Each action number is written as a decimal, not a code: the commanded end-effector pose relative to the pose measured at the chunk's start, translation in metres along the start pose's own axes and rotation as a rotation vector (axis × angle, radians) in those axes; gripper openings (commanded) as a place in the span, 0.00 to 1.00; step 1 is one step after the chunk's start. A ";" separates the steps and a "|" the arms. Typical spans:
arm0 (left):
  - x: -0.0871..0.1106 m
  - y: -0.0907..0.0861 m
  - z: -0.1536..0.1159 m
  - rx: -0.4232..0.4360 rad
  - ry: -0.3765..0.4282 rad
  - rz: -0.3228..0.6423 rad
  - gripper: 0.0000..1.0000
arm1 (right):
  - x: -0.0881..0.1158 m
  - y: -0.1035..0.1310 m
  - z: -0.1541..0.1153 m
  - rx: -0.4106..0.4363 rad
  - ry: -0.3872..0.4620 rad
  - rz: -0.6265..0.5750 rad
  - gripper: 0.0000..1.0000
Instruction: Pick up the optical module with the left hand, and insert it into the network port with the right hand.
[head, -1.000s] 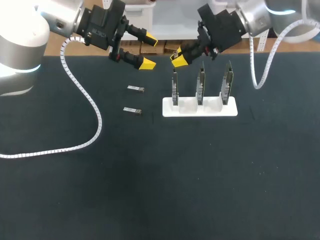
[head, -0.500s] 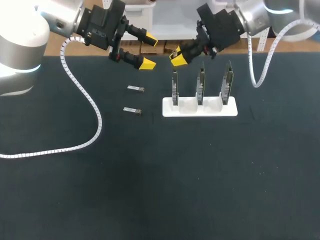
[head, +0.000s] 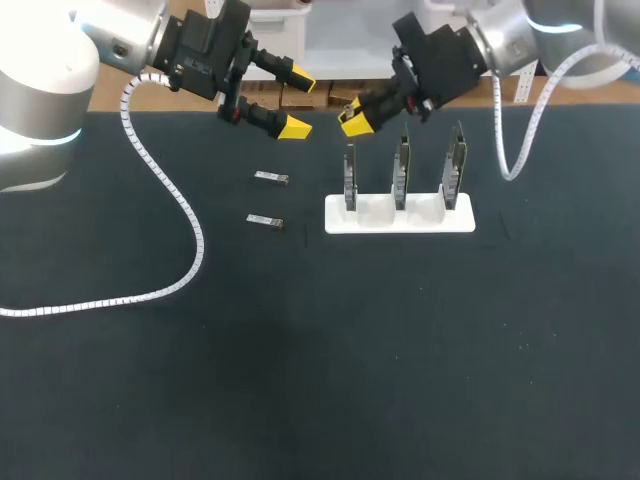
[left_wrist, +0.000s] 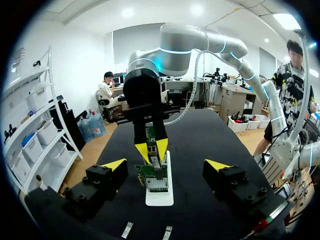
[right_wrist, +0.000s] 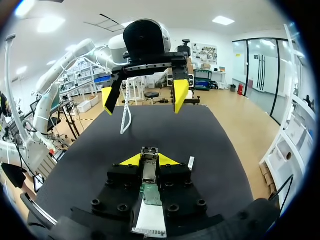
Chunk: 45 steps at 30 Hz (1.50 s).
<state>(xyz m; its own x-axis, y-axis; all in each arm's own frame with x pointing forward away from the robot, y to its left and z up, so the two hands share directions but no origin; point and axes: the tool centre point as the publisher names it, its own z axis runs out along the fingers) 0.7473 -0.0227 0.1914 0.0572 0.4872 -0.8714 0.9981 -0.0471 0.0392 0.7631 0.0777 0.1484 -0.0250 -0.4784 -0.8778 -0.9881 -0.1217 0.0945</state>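
Table: black (head: 300, 350), white rack (head: 400, 218) holding three boards.
Left gripper (head: 292, 101): fingers wide apart, near far edge.
Right gripper (head: 356, 117): clamped on module (right_wrist: 149, 161), over end board (head: 350, 175).
Spare modules (head: 270, 177): two, beside rack.

This is a robotics lab bench set up for electronics work. A left arm (head: 40, 70) and a right arm (head: 520, 25), both of smooth metal and each trailing a white spiral cable sleeve (head: 185, 225), reach over a table (head: 300, 380) covered in plain black matting. Close under the right gripper (head: 352, 115) a white fixture (head: 400, 222) holds three bare circuit boards (head: 401, 165) upright. An optical module (right_wrist: 149, 156) is clamped between that gripper's tips. Two spare modules (head: 271, 178) lie loose on the mat near the wide-spread left gripper (head: 299, 103).
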 end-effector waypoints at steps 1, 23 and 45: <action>-0.001 0.002 0.000 0.005 0.005 -0.002 1.00 | -0.001 0.001 -0.003 0.003 0.003 -0.006 0.00; -0.001 0.002 0.000 0.005 0.005 -0.002 1.00 | 0.007 0.001 0.007 -0.002 -0.029 0.004 0.00; -0.001 0.002 0.000 0.005 0.005 -0.002 1.00 | -0.010 0.003 0.001 0.012 0.006 -0.002 1.00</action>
<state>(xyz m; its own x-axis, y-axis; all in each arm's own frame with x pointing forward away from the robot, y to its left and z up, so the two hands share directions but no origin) 0.7473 -0.0227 0.1914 0.0573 0.4872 -0.8714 0.9981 -0.0471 0.0392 0.7650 0.0844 0.1550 -0.0256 -0.4821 -0.8758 -0.9885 -0.1182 0.0939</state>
